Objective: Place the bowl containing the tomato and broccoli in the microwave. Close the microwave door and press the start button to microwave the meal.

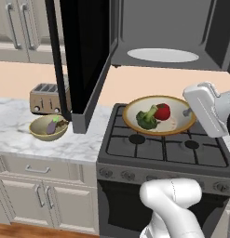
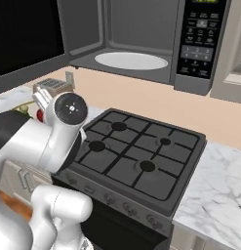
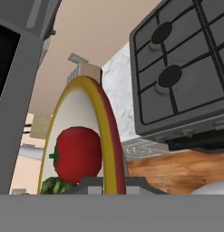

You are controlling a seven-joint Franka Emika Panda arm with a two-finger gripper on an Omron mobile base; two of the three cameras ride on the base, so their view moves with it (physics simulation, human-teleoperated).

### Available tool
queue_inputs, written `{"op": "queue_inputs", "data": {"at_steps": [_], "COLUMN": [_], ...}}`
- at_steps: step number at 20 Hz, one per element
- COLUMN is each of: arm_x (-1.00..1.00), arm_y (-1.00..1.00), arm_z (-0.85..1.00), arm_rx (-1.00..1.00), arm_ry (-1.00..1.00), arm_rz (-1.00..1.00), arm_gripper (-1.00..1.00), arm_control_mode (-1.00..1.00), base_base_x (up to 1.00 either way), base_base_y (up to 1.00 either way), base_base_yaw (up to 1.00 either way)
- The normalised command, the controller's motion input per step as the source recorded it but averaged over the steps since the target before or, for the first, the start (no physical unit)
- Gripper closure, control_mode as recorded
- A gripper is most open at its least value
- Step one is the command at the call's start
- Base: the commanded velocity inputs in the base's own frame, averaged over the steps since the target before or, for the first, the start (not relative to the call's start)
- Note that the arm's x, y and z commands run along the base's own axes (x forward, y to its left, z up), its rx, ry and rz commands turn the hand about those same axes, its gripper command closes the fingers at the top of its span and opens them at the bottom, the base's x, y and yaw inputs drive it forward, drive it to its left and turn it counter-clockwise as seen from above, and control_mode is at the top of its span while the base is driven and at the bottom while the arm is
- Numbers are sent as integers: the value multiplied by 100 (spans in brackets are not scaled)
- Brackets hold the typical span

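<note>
The shallow tan-rimmed bowl (image 1: 177, 123) hangs level in front of the stove, holding the red tomato (image 1: 163, 111) and the green broccoli (image 1: 147, 118). My gripper (image 1: 188, 113) is shut on the bowl's right rim. In the hand view the bowl (image 3: 86, 104) stands edge-on between my fingertips, with the tomato (image 3: 79, 154) and broccoli (image 3: 56, 186) against its white inside and my gripper (image 3: 114, 183) pinching the rim. Above, the microwave (image 1: 181, 28) is open, its white round plate (image 1: 163, 55) bare. The microwave door (image 1: 86, 51) swings out to the left, above the counter.
A black gas stove (image 1: 163, 144) lies behind the bowl. On the marble counter to the left stand a tan toaster (image 1: 45, 97) and a deeper tan bowl (image 1: 49, 128) with a purple piece. The microwave's control panel (image 2: 200, 39) sits right of the cavity.
</note>
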Motion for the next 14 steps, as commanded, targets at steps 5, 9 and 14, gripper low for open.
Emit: {"op": "queue_inputs", "data": {"at_steps": [5, 9, 14], "arm_x": [6, 0, 0], "arm_y": [-11, -11, -9], "arm_z": [4, 19, 35], "arm_rx": [6, 7, 7], "arm_ry": [0, -2, -5], "arm_rz": [0, 0, -1], "arm_gripper": [100, 100, 100], "arm_control_mode": [-100, -100, -100], "base_base_x": [0, 0, 0], "base_base_y": [0, 0, 0], "base_base_yaw": [0, 0, 0]}}
